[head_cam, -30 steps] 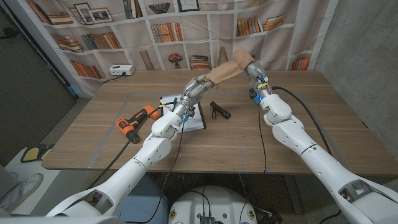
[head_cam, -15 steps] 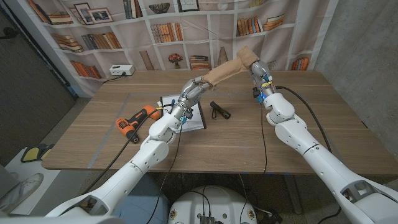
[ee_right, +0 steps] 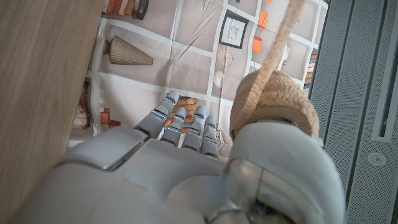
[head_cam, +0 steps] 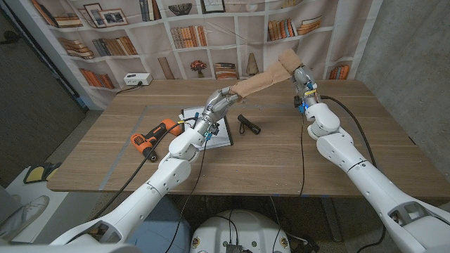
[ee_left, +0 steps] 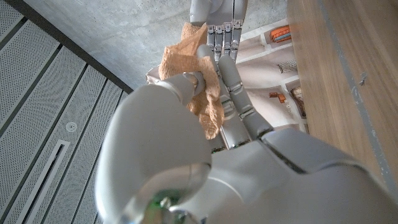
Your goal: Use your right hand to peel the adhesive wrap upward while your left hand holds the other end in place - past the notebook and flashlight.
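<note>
While the drill (head_cam: 152, 136), notebook (head_cam: 213, 126) and flashlight (head_cam: 248, 125) lie on the table (head_cam: 306, 147) nearest the robot, the left hand (head_cam: 217, 105) pinches one end of the tan wrap (head_cam: 259, 81), stretched up and back to the right hand (head_cam: 298, 76), which grips its roll.

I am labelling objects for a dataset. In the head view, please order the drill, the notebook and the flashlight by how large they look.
1. Drill, orange and black, looks largest.
2. Notebook: unsure, since the left hand and arm cover much of it; it may be as big as the drill.
3. Flashlight, clearly smallest.
</note>
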`<action>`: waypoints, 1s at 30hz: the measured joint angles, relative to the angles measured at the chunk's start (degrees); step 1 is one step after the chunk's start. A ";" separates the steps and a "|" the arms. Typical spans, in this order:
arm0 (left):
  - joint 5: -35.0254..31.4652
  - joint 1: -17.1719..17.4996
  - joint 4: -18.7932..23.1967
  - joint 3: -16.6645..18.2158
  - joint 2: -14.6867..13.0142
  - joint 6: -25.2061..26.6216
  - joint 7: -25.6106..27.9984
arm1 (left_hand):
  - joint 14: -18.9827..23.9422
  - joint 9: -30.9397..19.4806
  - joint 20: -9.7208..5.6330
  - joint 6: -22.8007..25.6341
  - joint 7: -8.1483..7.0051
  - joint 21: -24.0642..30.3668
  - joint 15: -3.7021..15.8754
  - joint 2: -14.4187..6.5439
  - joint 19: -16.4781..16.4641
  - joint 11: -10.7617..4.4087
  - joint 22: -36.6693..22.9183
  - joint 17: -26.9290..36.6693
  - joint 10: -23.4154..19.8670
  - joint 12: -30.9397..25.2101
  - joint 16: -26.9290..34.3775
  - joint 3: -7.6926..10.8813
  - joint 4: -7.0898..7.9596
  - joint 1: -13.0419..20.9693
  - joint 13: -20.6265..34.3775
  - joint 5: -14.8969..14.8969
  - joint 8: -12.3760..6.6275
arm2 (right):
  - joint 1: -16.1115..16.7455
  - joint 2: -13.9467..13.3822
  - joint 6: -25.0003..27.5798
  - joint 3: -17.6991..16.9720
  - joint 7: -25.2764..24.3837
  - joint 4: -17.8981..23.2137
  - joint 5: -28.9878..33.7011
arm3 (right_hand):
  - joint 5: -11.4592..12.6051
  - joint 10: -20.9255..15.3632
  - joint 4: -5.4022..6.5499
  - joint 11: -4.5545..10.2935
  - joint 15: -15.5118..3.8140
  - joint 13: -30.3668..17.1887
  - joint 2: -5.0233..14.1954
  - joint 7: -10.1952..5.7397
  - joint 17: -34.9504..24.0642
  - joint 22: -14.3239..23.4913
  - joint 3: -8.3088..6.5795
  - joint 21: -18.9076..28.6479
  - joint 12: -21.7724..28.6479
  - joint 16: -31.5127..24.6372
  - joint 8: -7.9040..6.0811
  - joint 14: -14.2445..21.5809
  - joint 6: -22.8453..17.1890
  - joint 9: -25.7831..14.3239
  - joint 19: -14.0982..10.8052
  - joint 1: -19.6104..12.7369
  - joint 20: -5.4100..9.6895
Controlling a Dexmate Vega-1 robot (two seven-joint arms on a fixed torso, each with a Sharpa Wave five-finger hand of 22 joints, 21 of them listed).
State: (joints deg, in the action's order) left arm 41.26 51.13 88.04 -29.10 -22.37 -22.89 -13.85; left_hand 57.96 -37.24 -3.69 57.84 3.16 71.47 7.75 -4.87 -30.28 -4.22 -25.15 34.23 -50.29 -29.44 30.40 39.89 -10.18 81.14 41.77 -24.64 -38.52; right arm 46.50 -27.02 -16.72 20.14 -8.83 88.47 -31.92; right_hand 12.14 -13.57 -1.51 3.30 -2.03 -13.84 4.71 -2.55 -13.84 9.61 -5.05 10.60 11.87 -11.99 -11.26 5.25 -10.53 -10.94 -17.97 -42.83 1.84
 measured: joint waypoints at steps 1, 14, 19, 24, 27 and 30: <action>-0.01 0.00 0.00 -0.01 -0.02 0.14 0.04 | 0.01 0.05 0.00 0.02 0.00 0.18 -0.01 0.00 0.00 -0.19 0.12 0.00 -0.19 0.07 0.00 0.00 0.00 0.00 0.00 -0.13 0.00 | -0.13 -0.05 -0.05 -0.39 -0.09 -0.32 -0.13 | 0.00 0.00 0.01 0.00 0.00 0.00 0.00 0.00 0.00 0.00 -0.01 0.00 0.00 -0.16 0.00 0.00 0.00 0.00 0.00 0.00 0.00; 0.08 -0.55 -0.75 -0.13 -0.04 0.74 -0.08 | 0.10 0.10 0.00 0.11 -0.09 1.03 -0.10 -0.29 0.00 -0.18 1.16 0.00 -0.21 0.45 0.00 -0.01 0.01 -0.29 -0.13 -0.17 0.01 | -1.31 0.05 -0.94 -1.76 -0.41 -2.70 -1.25 | 0.00 0.12 0.01 -0.13 0.00 0.18 0.06 0.00 -0.01 0.00 -0.01 0.00 0.00 -0.17 0.00 0.00 0.00 0.00 -0.21 0.54 -0.21; 0.10 -0.76 -0.93 -0.19 -0.20 1.30 -0.15 | 0.10 0.10 -0.12 0.11 -0.09 1.05 -0.10 -0.29 0.12 0.11 1.53 -0.27 -0.50 0.50 0.00 -0.01 0.01 -0.29 -0.13 -0.17 0.01 | -2.04 0.46 -1.56 -2.35 -0.26 -4.34 -1.74 | 0.00 0.28 0.01 -0.28 0.00 0.28 -0.16 0.23 0.17 0.00 -0.01 0.00 0.00 -0.17 0.00 0.00 0.24 0.00 -0.41 0.76 -0.41; 0.10 -1.00 -1.03 -0.28 -0.27 1.68 -0.19 | 0.20 0.11 -0.31 0.31 -0.30 1.50 -0.20 -0.29 0.31 -0.11 2.05 -0.27 -0.72 0.95 -0.01 -0.02 0.01 -0.29 -0.04 -0.38 0.02 | -2.57 0.71 -2.26 -2.90 0.09 -5.57 -2.50 | 0.00 0.42 -0.02 -0.42 0.00 0.28 -0.39 0.22 0.28 0.00 0.52 0.00 0.00 -0.17 0.00 0.00 0.22 0.00 -0.41 0.99 -0.41; 0.08 -1.14 -1.11 -0.34 -0.28 1.89 -0.20 | 0.20 0.05 -0.31 0.31 -0.30 1.63 -0.20 -0.29 0.31 -0.11 2.30 -0.27 -0.72 0.96 -0.01 -0.02 0.02 -0.29 0.05 -0.38 0.02 | -2.83 0.81 -2.74 -3.22 0.37 -6.37 -2.90 | 0.00 0.42 -0.04 -0.42 0.00 0.27 -0.45 0.22 0.27 0.00 0.58 0.00 0.00 -0.17 0.00 0.00 0.22 0.00 -0.19 1.39 -0.63; 0.05 -1.28 -1.28 -0.37 -0.28 2.00 -0.22 | 0.20 0.05 -0.31 0.31 -0.30 1.97 -0.20 -0.29 0.31 -0.11 2.32 -0.27 -0.72 0.97 -0.01 -0.02 0.02 -0.29 0.06 -0.38 0.26 | -3.07 0.92 -3.45 -3.43 0.91 -7.05 -3.23 | 0.00 0.42 0.18 -0.42 0.00 0.28 -0.55 0.22 0.27 0.00 0.79 0.00 0.00 -0.17 0.00 0.00 0.22 0.00 0.01 1.60 -0.83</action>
State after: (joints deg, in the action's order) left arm 41.32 49.85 86.76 -29.48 -22.65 -20.89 -14.07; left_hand 58.16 -37.19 -4.00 58.14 2.86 73.44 7.54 -5.16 -29.97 -4.33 -22.83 33.96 -51.01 -28.47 30.39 39.87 -10.17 80.85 41.83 -25.02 -38.27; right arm 43.44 -26.09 -20.17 16.72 -7.92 81.42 -35.15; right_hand 12.14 -13.15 -1.34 2.88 -2.03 -13.57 4.16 -2.33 -13.56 9.62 -4.26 10.60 11.88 -12.16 -11.26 5.25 -10.31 -10.94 -17.96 -41.23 1.01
